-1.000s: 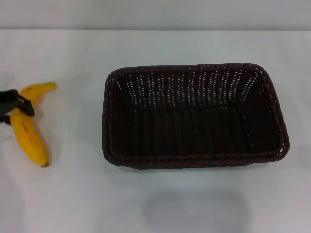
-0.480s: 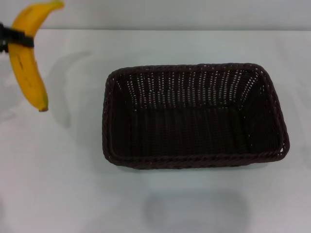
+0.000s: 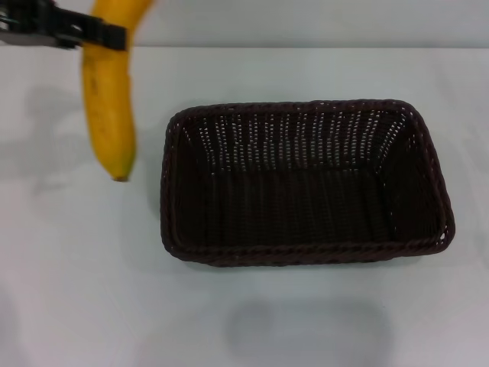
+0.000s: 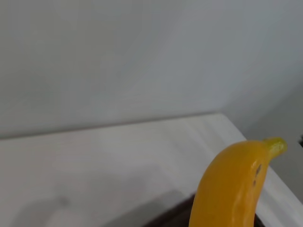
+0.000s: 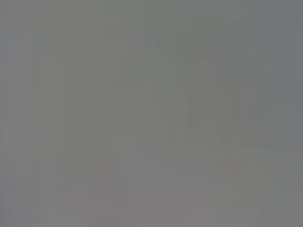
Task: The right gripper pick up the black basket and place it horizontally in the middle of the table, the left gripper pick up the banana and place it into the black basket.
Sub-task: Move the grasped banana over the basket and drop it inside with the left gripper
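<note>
The black basket [image 3: 306, 182] stands lengthwise across the middle of the white table [image 3: 76, 290], open and empty. My left gripper [image 3: 95, 32] is at the top left of the head view, shut on the upper part of the yellow banana [image 3: 111, 107]. The banana hangs in the air with its dark tip down, just left of the basket's left rim. The banana also shows in the left wrist view [image 4: 232, 184], with a dark edge of the basket under it. My right gripper is out of view; the right wrist view shows only plain grey.
A faint grey shadow [image 3: 306, 329] lies on the table in front of the basket. A pale wall [image 3: 306, 19] runs behind the table's far edge.
The left gripper lifted the banana off the table at the left, raised it, and carried it right toward the basket's left rim. The basket has not moved.
</note>
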